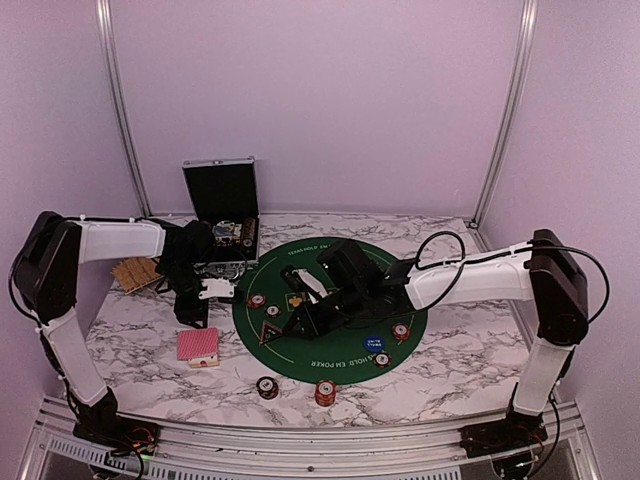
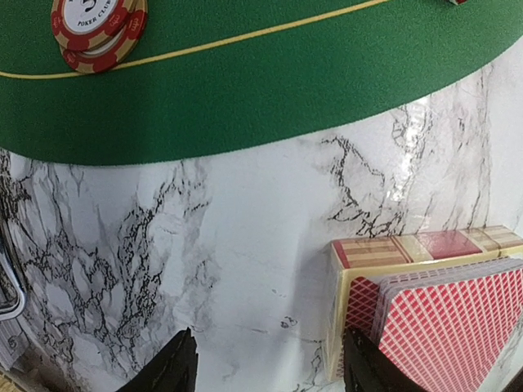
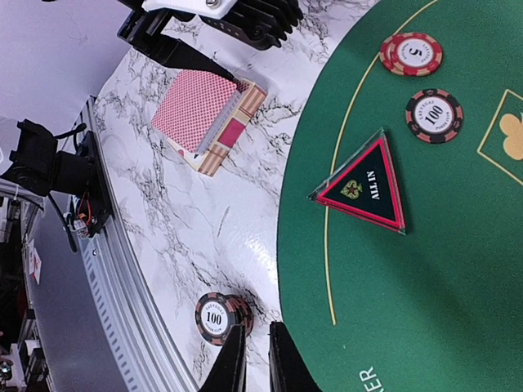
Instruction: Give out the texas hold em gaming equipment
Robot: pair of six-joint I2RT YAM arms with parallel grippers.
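While round red-white and dark poker chips [image 1: 325,392] lie on the near marble table [image 1: 450,370], your right gripper [image 3: 257,363] hovers beyond, clenched almost shut on nothing. Your left gripper [image 2: 270,371] hangs released beside the red-backed card deck [image 2: 441,327], probably lining up a pick; farther, a black triangular button [image 3: 364,189] marks the green felt mat [image 3: 458,286].

"ALL IN" triangle [image 3: 364,184]; "100" chip [image 3: 434,115]
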